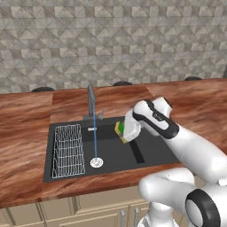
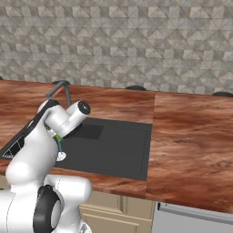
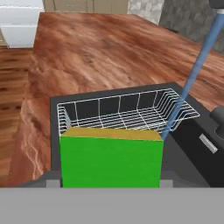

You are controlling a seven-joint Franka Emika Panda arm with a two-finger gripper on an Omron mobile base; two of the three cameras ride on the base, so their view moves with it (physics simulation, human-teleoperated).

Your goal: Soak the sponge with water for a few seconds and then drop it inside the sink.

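Black sink (image 1: 150, 153) in wooden counter (image 1: 22, 133), seemingly tiled wall (image 1: 111, 40).

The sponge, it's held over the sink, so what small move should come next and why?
Probably slide the sponge, clamped in the gripper, sideways into the water. In the left base view the stream falls beside it, toward the wire rack, over the sink.

White Franka arm (image 1: 186, 146) rises from the lower right of the left base view, elbow bent, forearm reaching left toward frame centre. Its gripper (image 1: 120, 131) points left and slightly down, clamped on the green and yellow sponge (image 1: 119, 129). In the right base view the wrist (image 2: 68, 119) sits at left centre, above the base.
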